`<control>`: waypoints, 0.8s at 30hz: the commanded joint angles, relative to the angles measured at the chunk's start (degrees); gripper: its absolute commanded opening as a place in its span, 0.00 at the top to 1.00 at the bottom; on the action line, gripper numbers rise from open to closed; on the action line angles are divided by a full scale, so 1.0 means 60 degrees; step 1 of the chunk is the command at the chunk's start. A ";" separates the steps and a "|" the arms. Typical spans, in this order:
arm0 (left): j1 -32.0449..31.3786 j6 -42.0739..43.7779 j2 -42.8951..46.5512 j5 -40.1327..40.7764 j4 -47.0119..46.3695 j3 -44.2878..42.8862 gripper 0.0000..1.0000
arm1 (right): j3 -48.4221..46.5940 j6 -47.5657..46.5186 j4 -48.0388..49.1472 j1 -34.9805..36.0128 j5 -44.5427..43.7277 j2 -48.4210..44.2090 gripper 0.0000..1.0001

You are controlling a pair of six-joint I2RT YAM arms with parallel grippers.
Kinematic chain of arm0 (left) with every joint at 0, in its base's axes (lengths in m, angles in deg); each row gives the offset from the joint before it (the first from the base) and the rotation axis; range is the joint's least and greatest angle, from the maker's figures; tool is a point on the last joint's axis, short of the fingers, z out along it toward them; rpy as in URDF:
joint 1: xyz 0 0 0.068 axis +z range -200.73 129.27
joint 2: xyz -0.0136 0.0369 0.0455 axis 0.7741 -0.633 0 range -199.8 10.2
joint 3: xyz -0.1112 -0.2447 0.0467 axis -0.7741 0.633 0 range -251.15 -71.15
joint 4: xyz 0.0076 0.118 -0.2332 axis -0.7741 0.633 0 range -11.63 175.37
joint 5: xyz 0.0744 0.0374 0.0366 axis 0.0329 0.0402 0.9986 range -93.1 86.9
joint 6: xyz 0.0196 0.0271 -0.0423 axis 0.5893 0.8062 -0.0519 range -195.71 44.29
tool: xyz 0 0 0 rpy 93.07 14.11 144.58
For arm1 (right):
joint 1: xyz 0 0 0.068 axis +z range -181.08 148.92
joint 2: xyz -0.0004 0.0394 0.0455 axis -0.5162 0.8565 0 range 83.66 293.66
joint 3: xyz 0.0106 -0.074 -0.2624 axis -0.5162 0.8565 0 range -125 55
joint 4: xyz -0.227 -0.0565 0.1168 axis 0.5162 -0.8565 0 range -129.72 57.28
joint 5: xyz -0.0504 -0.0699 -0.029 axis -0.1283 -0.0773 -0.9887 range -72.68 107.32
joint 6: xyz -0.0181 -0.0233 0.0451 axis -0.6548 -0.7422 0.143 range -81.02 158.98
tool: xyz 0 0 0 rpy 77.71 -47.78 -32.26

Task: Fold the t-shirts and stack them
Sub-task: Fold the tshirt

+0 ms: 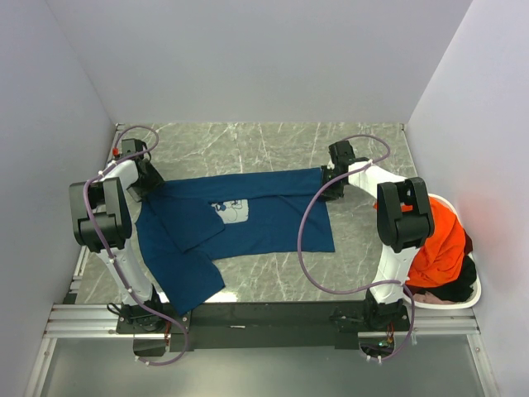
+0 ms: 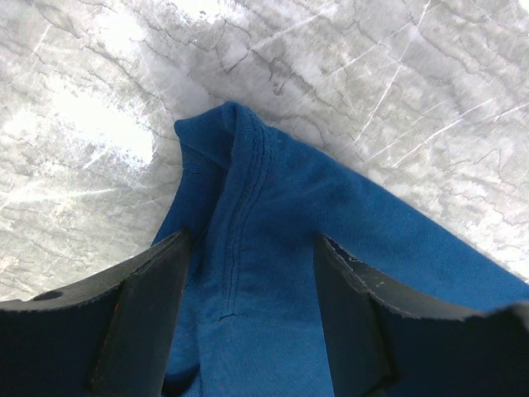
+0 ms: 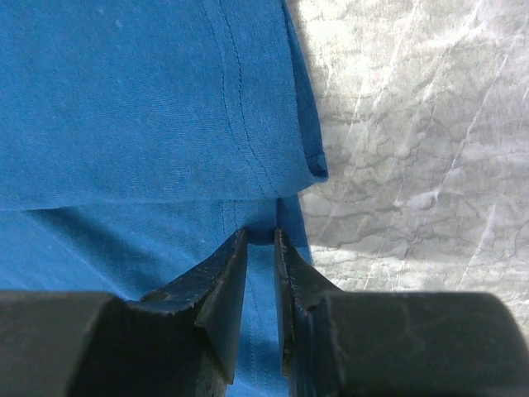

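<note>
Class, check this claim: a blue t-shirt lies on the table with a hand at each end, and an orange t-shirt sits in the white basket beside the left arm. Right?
No: the top external view shows the orange t-shirt and white basket beside the right arm, not the left. The rest holds: blue t-shirt on the table, left hand and right hand at its ends.

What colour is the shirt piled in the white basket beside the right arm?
Bright orange; the shirt shows best in the top external view.
</note>
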 commanded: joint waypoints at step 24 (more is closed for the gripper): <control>0.0077 0.0102 -0.0157 0.0012 0.0091 -0.0246 0.33 | -0.0091 0.0275 0.0396 0.0044 0.0306 0.0211 0.75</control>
